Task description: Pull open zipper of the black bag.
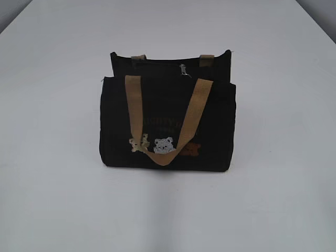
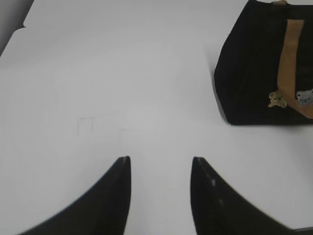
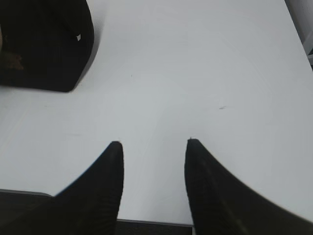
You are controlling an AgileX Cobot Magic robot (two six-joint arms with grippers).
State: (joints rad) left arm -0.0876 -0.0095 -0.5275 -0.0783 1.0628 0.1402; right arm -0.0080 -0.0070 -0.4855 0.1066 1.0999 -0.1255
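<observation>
1. The bag (image 1: 168, 126) stands upright near the centre of the table (image 1: 52, 199), its front panel toward the exterior camera.
2. The zipper (image 1: 183, 69) shows as a small silver pull at the top, between the front and rear panels, just right of centre.
3. Neither gripper appears in the exterior view; both are well apart from the bag and the zipper.
4. Left gripper (image 2: 160, 160): jaws apart, nothing between them, held over bare table. The bag lies ahead and to its right, in the upper right corner of the left wrist view.
5. Right gripper (image 3: 152, 143): jaws apart, nothing between them, above the near table edge. The bag's corner lies ahead and to its left, in the upper left of the right wrist view.
6. The bag is boxy black fabric with soft, slightly sagging top edges. Two tan webbing handles (image 1: 194, 107) are fitted; the front one hangs down in a loop over the front panel.
7. Small bear patches (image 1: 164, 145) in cream, grey and brown sit low on the front, beneath faint lettering.
8. The table is smooth, matt and white. Open surface surrounds the bag on all sides, and the table edges lie well apart from it.
</observation>
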